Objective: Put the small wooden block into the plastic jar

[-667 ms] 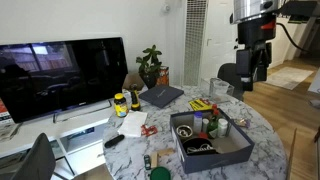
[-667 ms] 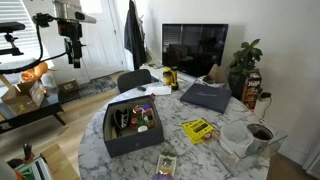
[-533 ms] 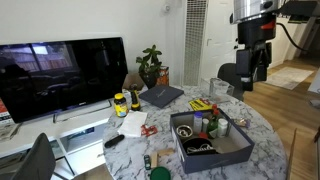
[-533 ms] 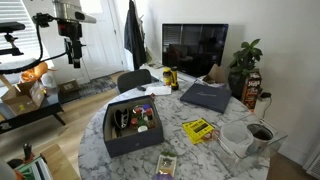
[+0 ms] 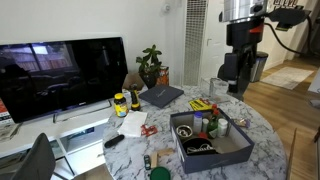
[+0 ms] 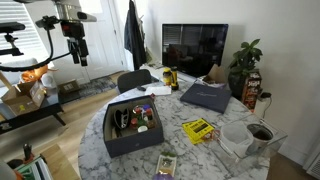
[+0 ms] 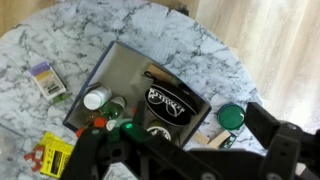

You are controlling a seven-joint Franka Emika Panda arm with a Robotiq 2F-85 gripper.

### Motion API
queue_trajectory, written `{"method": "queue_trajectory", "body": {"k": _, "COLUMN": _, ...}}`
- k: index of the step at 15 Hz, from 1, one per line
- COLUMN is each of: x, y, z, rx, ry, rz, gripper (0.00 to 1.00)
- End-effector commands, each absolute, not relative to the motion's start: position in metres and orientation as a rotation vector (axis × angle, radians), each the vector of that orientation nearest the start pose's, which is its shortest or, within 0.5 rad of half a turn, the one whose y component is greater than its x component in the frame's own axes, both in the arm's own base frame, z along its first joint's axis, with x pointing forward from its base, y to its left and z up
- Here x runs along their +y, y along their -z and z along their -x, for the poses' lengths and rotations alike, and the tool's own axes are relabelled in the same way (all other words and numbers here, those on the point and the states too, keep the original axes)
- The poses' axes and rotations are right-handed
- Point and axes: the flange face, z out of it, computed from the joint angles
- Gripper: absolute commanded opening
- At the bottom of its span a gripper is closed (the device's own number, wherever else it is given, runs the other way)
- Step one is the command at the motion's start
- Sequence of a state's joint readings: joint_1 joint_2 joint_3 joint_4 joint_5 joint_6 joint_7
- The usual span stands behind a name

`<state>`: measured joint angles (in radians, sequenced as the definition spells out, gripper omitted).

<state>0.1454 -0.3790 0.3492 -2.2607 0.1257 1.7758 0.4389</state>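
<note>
My gripper (image 5: 240,72) hangs high above the near side of the round marble table (image 5: 262,128), open and empty; it also shows in an exterior view (image 6: 77,50). In the wrist view its two dark fingers (image 7: 190,160) stand wide apart with nothing between them. The small wooden block (image 7: 202,138) lies on the marble beside a green lid (image 7: 232,116), just off one corner of the dark box (image 7: 125,75). In an exterior view the block (image 5: 147,159) lies near the table's front edge. A clear plastic jar (image 5: 219,88) stands at the table's far edge, also seen in an exterior view (image 6: 235,134).
The open dark box (image 5: 212,145) holds bottles and small items. A yellow packet (image 6: 197,128), the box's lid (image 5: 162,96), a yellow-lidded bottle (image 5: 120,103), a potted plant (image 5: 150,66) and a television (image 5: 62,75) are nearby. Chairs stand round the table.
The arm has shifted a little sideways, towards the table, still high up. Nothing on the table has moved.
</note>
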Motion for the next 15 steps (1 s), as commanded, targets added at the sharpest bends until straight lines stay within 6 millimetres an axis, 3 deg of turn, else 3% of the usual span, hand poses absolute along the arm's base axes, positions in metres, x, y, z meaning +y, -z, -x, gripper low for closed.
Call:
{"method": "queue_trajectory", "body": {"k": 1, "x": 0.281, "y": -0.464, "z": -0.415, "rx": -0.216, "ry": -0.115, "rz": 3.327, "gripper": 1.0}}
{"method": "queue_trajectory", "body": {"k": 6, "x": 0.317, "y": -0.419, "z": -0.478, "rx": -0.604, "ry": -0.064, "rz": 3.53, "gripper": 1.0}}
{"method": "queue_trajectory", "body": {"k": 8, "x": 0.329, "y": -0.398, "z": -0.504, "rx": -0.774, "ry": -0.126, "rz": 3.559, "gripper": 1.0}}
{"method": "queue_trajectory", "body": {"k": 9, "x": 0.312, "y": -0.417, "z": -0.479, "rx": -0.645, "ry": -0.047, "rz": 3.528, "gripper": 1.0}}
{"method": "queue_trajectory", "body": {"k": 12, "x": 0.326, "y": -0.393, "z": -0.504, "rx": -0.729, "ry": -0.11, "rz": 3.539, "gripper": 1.0}}
{"method": "queue_trajectory", "body": {"k": 15, "x": 0.329, "y": -0.394, "z": -0.507, "rx": -0.737, "ry": -0.11, "rz": 3.537, "gripper": 1.0}}
